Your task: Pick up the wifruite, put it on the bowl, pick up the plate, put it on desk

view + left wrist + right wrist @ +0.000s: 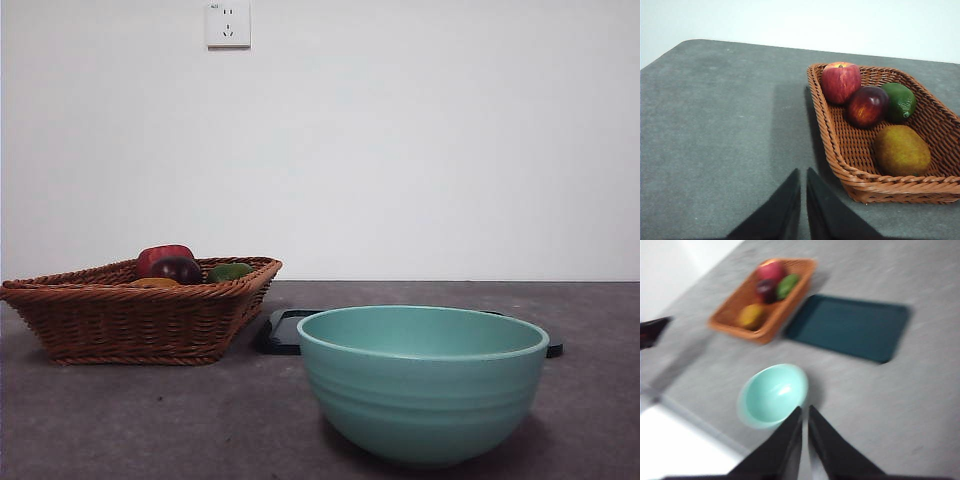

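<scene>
The wifruite (pixel 901 150), a dull orange-yellow fruit, lies in the near end of the brown wicker basket (pixel 840 155). It also shows in the front view (pixel 153 283) and the right wrist view (pixel 751 315). The mint-teal bowl (pixel 423 385) stands empty on the desk (pixel 120 420) and also shows in the right wrist view (pixel 772 395). The plate (pixel 850 326), a dark flat rectangular tray, lies behind the bowl. My left gripper (pixel 803 172) is shut and empty above the desk beside the basket. My right gripper (pixel 803 410) is shut and empty, high above the desk.
The basket also holds a red apple (pixel 840 81), a dark red-purple fruit (pixel 867 105) and a green fruit (pixel 900 101). In the front view the basket (pixel 140 320) stands at the left with the plate's edge (pixel 285 330) beside it. The right wrist view is blurred.
</scene>
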